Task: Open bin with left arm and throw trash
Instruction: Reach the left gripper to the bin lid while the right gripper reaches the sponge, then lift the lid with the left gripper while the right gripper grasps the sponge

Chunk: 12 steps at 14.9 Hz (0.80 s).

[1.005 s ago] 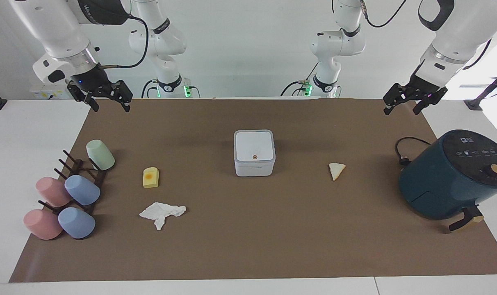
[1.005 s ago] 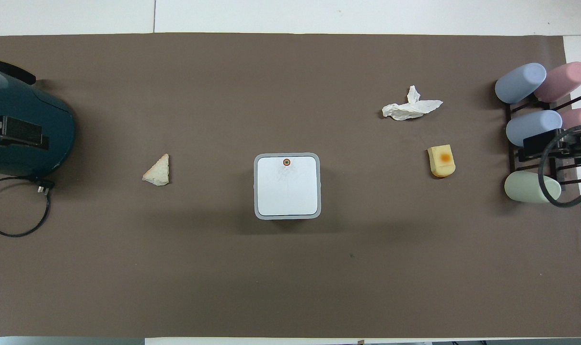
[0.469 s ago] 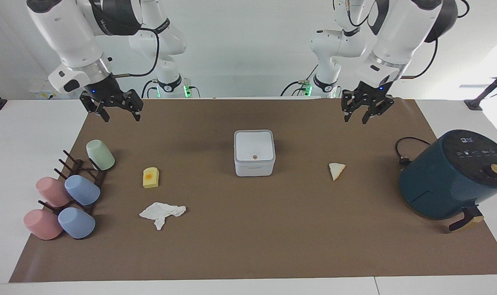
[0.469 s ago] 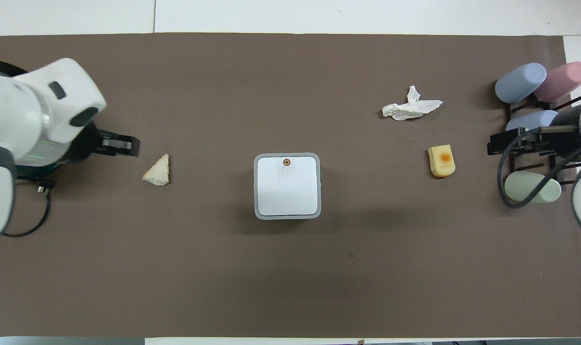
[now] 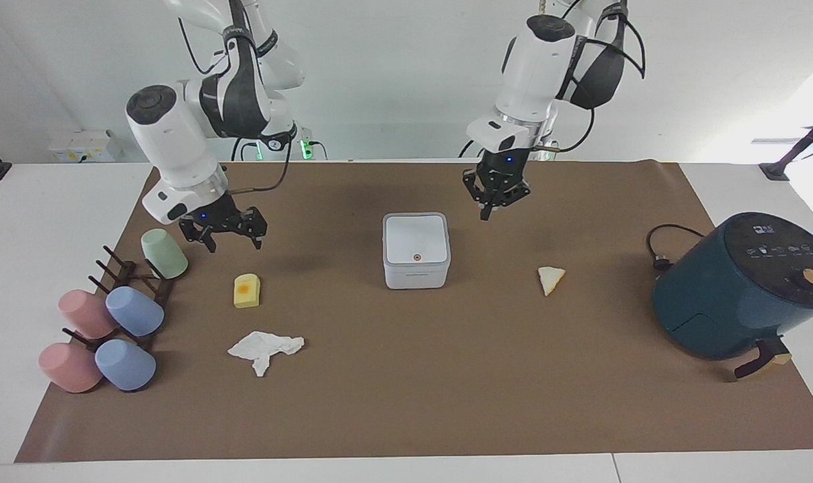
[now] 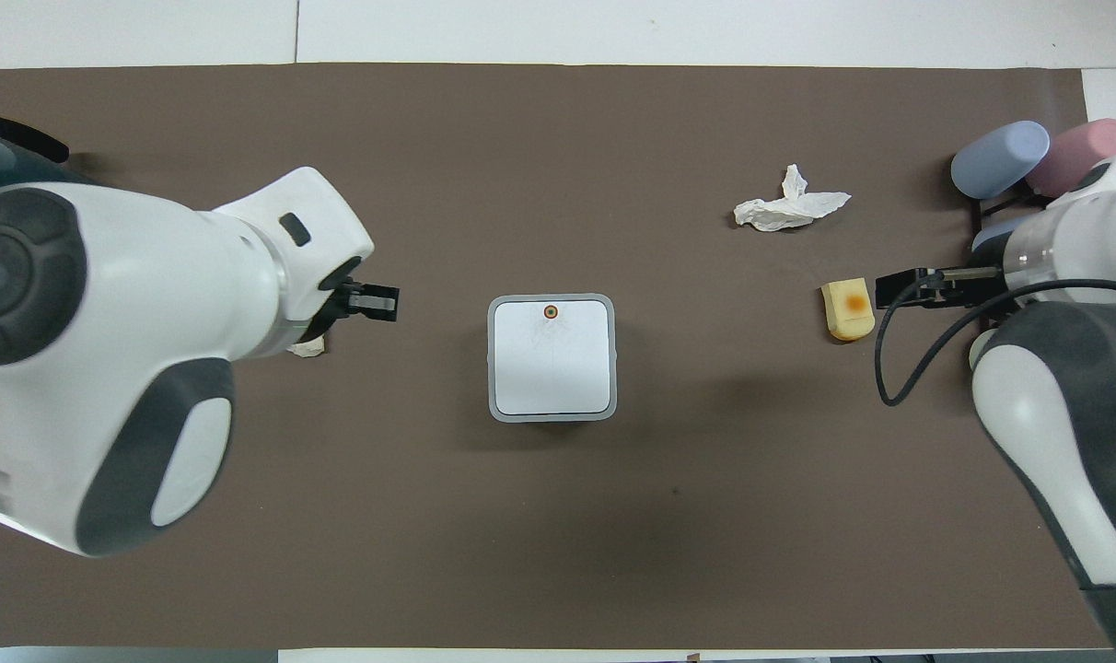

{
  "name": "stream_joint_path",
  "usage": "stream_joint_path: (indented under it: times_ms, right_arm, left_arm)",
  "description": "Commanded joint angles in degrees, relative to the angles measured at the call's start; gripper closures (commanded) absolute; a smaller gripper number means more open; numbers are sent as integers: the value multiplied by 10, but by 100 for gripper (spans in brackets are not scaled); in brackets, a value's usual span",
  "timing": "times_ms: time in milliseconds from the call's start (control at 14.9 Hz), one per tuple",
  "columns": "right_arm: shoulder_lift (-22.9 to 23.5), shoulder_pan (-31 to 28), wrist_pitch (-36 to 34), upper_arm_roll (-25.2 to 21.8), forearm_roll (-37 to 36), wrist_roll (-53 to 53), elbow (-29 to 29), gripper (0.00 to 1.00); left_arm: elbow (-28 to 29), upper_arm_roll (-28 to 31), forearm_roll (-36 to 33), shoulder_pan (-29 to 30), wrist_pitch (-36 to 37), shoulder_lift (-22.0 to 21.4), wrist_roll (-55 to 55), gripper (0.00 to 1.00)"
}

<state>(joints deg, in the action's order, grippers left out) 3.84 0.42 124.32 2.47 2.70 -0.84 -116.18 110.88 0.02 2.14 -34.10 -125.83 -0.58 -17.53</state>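
The bin is a small white square box in the middle of the brown mat, with its lid down. My left gripper hangs shut and empty over the mat just beside the bin, toward the left arm's end. The trash lies loose on the mat. A cream wedge is mostly hidden under my left arm in the overhead view. A yellow block and a crumpled tissue lie toward the right arm's end. My right gripper hangs open over the mat beside the yellow block.
A dark-teal air fryer with its cable stands at the left arm's end of the table. A rack of pastel cups sits at the right arm's end, its green cup close to my right gripper.
Both arms have swung in from the table's ends toward the middle and come lower. The left gripper has closed on nothing. The right gripper has stayed open.
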Motion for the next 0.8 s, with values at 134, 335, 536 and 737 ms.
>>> stream_joint_path:
  times_ms: [134,335,536,737]
  right_arm:
    - [34,-6,102,-2,8,-44,-47,0]
    - [39,-20,151,-2,8,-100,-94,0]
    - [56,-27,162,-3,8,-117,-103,0]
    - [74,-31,172,-2,8,-127,-103,1]
  left_arm:
    - [1,9,-1,-52,-126,83,-51,100]
    - [1,10,0,-64,-175,117,-52,100]
    - [8,10,0,-68,-184,130,-52,100]
    - [13,10,0,-69,-186,143,-49,100]
